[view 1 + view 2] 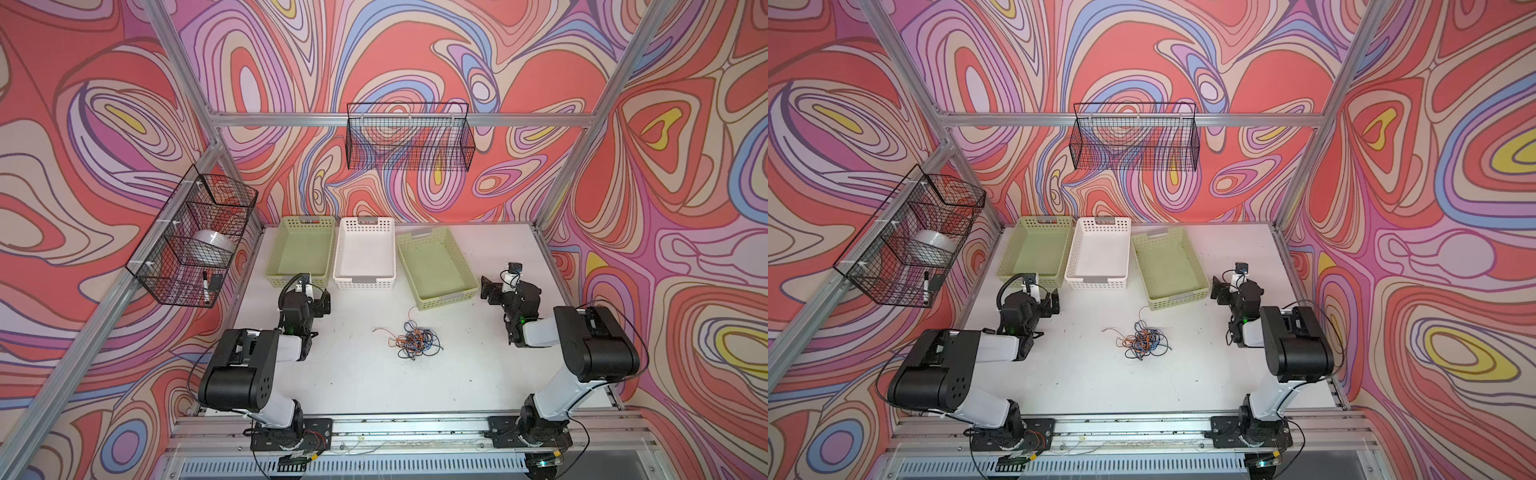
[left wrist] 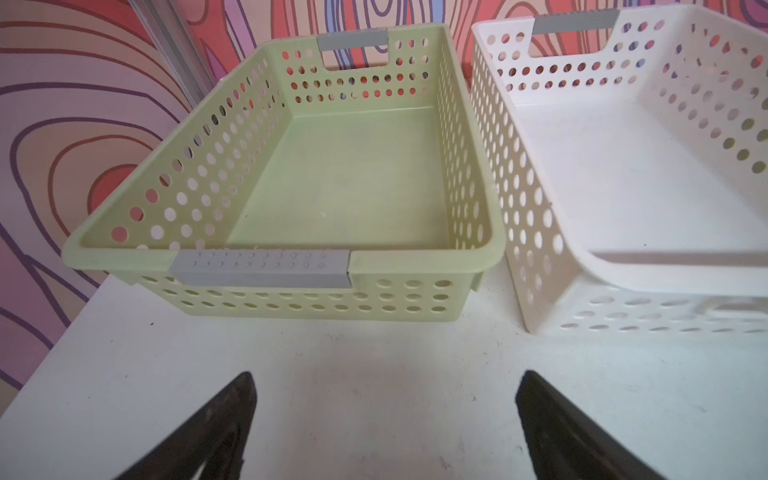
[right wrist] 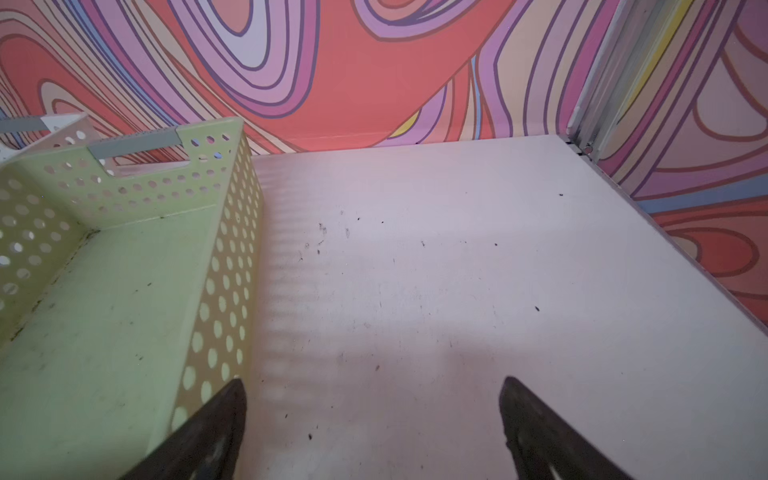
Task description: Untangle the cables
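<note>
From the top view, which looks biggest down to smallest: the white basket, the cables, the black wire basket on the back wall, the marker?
In a top view:
1. black wire basket, though it hangs higher, nearer the camera, so that is unsure.
2. white basket.
3. cables.
4. marker.

No legible txt, labels, brand marks or nos. in any view. Grey grip strip (image 2: 261, 269) on green basket (image 2: 208, 166): raised dots only, no lettering. Marker pen (image 1: 205, 286) in wire basket (image 1: 141, 270): any print too small to read.
</note>
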